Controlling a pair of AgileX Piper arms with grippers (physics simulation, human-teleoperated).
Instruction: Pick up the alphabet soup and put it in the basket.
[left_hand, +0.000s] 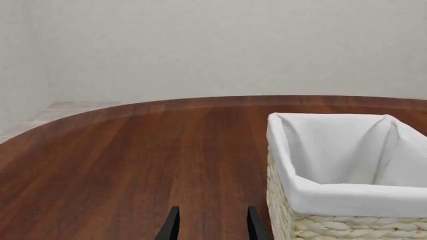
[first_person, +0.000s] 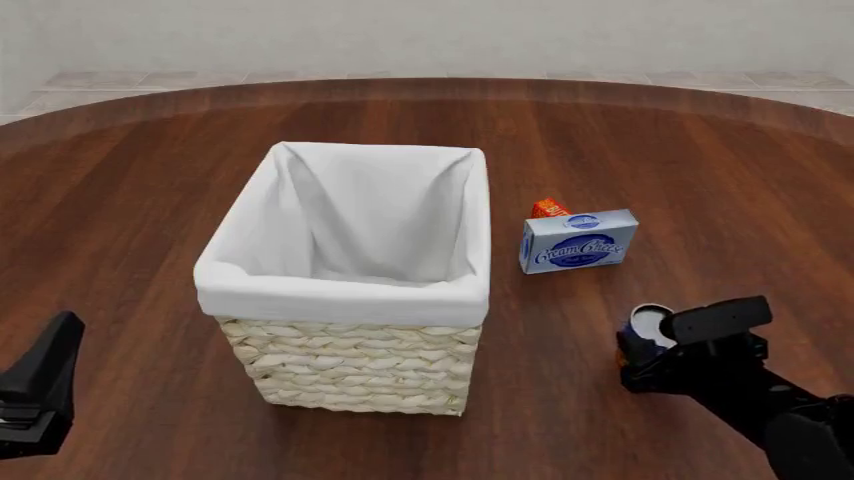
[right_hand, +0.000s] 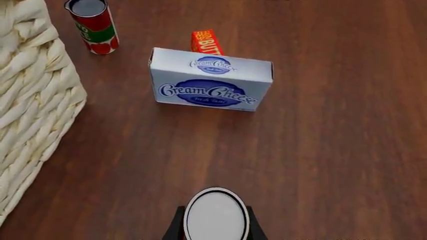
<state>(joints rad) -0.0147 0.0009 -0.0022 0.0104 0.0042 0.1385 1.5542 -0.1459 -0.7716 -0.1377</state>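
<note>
right gripper (first_person: 650, 345) pinches the alphabet soup (right_hand: 217, 216), label hidden; left gripper (left_hand: 212, 225) spread.

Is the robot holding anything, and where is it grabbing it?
The right gripper has its fingers on both sides of the soup can, near the top. The left gripper holds nothing.

Both arms are matte black with no markings, cables or screws that can be made out. At the lower right of the front view, the right arm (first_person: 787, 425) shows as a rounded, glossy-dark limb ending in a blocky, angular right tool (first_person: 650, 345) with flat faces and hard edges. At the lower left edge, the left tool (first_person: 38, 385) appears as a plain black wedge. In the left wrist view its fingers (left_hand: 171, 225) are thin, flat black blades tapering upward.
</note>
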